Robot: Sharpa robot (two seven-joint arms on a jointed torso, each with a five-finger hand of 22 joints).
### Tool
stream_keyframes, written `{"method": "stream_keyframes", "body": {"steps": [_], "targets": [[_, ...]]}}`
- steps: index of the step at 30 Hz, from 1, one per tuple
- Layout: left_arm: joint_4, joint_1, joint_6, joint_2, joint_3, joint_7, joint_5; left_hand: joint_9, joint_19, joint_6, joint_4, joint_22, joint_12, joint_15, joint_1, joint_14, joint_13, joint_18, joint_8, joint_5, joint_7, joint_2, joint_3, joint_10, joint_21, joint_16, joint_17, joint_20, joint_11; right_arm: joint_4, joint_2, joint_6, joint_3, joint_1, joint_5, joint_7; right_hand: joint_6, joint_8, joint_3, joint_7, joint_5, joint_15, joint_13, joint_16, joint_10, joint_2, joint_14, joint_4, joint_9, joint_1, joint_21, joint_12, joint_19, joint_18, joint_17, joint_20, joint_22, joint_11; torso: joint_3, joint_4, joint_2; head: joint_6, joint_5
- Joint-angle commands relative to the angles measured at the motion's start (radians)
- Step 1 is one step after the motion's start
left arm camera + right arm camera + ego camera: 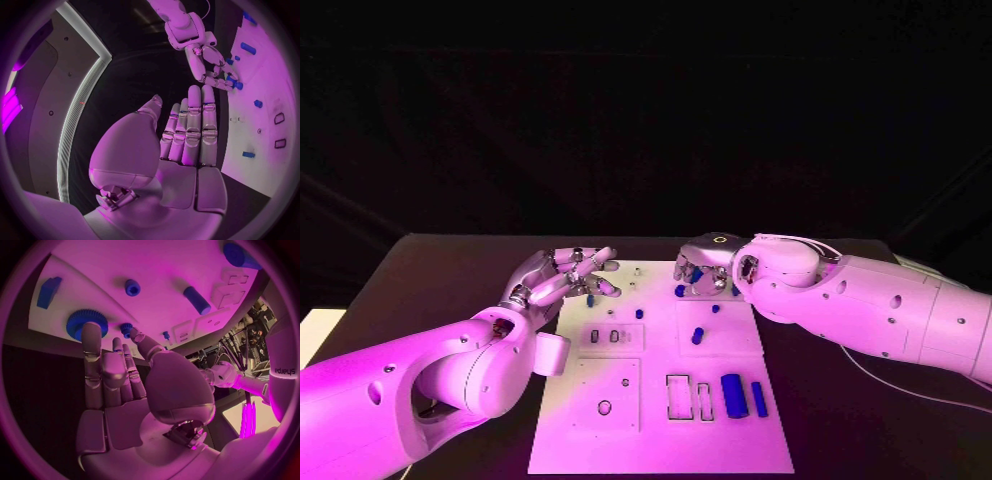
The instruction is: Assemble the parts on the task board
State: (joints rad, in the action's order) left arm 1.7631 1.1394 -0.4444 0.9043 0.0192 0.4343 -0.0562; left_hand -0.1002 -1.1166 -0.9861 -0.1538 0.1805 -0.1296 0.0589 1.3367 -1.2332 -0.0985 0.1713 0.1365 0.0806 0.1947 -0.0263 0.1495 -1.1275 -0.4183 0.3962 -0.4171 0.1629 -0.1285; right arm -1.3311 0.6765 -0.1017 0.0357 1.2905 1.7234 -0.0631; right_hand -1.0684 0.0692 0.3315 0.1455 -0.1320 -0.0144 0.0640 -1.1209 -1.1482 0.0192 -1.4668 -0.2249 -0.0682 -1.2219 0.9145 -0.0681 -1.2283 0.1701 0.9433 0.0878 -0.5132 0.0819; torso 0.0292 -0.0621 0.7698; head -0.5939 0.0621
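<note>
The right hand [705, 266] is hovering over the far end of the task board [661, 440], fingers apart and holding nothing, with the blue gear [86, 323] lying just past its fingertips [91, 332] in the right wrist view. The left hand [564, 277] is hanging empty and spread beside the board's left edge, so the right one looks nearer that part.

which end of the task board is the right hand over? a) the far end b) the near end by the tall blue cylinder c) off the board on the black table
a: in the head view the right hand hangs over the far end of the task board, and the right wrist view shows its fingers by a blue gear there.
</note>
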Motion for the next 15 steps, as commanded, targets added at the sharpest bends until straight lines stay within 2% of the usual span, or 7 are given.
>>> {"method": "stream_keyframes", "body": {"steps": [1,11,15], "targets": [[0.001,0.002,0.024,0.001,0.001,0.001,0.006,0.0,0.006,0.004,0.005,0.001,0.004,0.0,-0.003,0.006,-0.002,0.008,-0.004,0.0,0.003,0.007,0.0,0.006,-0.007,0.006,-0.002,-0.001,-0.001,0.005,-0.006,0.036,0.0,0.0,0.025,-0.004,0.002,-0.002,0.001,-0.005,-0.005,0.005,-0.001,-0.006,0.007,0.006,-0.027,0.008,0.0,-0.003,0.01,0.003,0.008,0.003,0.003,0.0,-0.005,0.0,-0.0009,0.0005,0.005,0.0,-0.003],[0.001,0.003,0.026,0.002,0.001,-0.003,0.006,0.0,0.006,0.004,0.005,0.001,0.005,0.0,-0.003,0.006,-0.002,0.008,-0.004,0.0,0.003,0.007,0.0,0.007,-0.007,0.007,-0.002,-0.001,-0.001,0.018,-0.018,0.045,0.0,-0.001,0.025,0.003,-0.011,0.001,0.019,-0.007,-0.009,0.004,0.0,-0.028,-0.003,-0.007,-0.027,0.024,-0.002,-0.005,0.044,-0.001,0.009,-0.001,0.026,0.0,-0.041,-0.002,-0.0011,0.0018,0.012,-0.003,-0.004],[0.001,0.004,0.026,0.003,0.001,-0.005,0.006,0.0,0.006,0.005,0.005,0.002,0.005,0.0,-0.003,0.006,-0.002,0.008,-0.004,0.0,0.004,0.007,0.0,0.008,-0.008,0.008,-0.004,-0.001,-0.002,0.021,-0.019,0.038,0.0,-0.001,0.025,0.008,-0.023,0.004,0.04,-0.009,0.002,0.003,0.0,-0.039,-0.018,-0.024,-0.027,0.035,-0.004,-0.011,0.062,-0.005,0.011,-0.002,0.036,0.0,-0.058,-0.004,-0.0016,0.0026,0.013,-0.002,-0.006]]}}
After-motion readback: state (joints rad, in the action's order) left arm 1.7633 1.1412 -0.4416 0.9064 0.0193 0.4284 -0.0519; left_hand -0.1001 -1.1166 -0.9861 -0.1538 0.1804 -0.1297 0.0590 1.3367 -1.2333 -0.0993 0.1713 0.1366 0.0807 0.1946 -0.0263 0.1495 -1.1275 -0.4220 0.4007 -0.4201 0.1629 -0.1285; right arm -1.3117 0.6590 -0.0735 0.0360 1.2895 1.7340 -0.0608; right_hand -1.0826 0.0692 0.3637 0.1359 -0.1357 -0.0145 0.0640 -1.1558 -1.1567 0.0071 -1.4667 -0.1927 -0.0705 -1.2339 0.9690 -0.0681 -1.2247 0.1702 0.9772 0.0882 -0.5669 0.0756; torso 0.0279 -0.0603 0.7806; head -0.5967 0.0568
